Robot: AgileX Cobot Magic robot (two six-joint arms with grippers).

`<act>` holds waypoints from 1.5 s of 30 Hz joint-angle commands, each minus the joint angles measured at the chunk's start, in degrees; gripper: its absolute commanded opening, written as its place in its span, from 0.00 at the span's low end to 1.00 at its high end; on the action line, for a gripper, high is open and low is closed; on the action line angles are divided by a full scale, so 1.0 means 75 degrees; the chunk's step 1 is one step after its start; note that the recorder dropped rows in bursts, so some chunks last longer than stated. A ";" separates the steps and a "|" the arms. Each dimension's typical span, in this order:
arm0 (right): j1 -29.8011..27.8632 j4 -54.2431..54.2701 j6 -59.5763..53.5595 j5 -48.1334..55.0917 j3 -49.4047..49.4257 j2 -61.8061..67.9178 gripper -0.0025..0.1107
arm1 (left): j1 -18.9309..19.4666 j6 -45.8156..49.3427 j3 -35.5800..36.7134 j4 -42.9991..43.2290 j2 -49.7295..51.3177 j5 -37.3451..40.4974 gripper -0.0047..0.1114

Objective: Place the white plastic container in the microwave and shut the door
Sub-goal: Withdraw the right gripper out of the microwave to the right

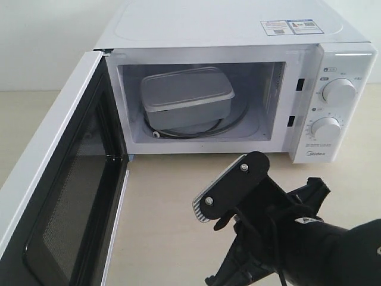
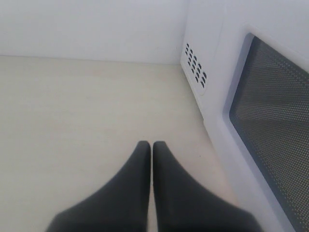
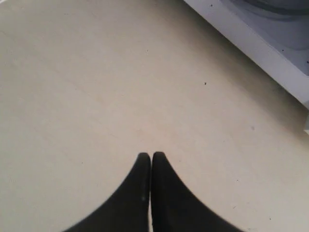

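The white plastic container (image 1: 184, 95) sits inside the cavity of the microwave (image 1: 226, 24), left of centre, lid on. The door (image 1: 44, 155) stands swung wide open to the left, its black-meshed inner side facing the cavity. My right gripper (image 3: 151, 155) is shut on nothing and hovers over bare tabletop in front of the oven; the exterior view shows its arm (image 1: 280, 232) low at the right, away from the container. My left gripper (image 2: 151, 144) is shut and empty, close to the outer face of the door (image 2: 275, 125); the exterior view does not show it.
Two round dials (image 1: 339, 90) (image 1: 326, 128) sit on the oven's right panel. A dark roller ring (image 1: 199, 132) lies under the container. Vent holes (image 2: 195, 65) mark the oven's left side wall. Beige tabletop (image 1: 172, 202) spreads before the oven.
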 commanded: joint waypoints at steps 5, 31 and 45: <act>0.0019 0.0027 0.0615 0.0012 0.0069 -0.0076 0.02 | 0.0021 0.0012 0.0027 0.0027 -0.0023 -0.0010 0.07; -0.0058 0.0027 0.0766 -0.0372 0.0069 -0.2349 0.02 | 0.0021 0.0012 0.0027 0.0027 -0.0023 -0.0010 0.07; -0.4745 0.0027 0.1027 0.4381 0.2011 -0.8441 0.02 | 0.0021 0.0012 0.0027 0.0027 -0.0023 -0.0010 0.07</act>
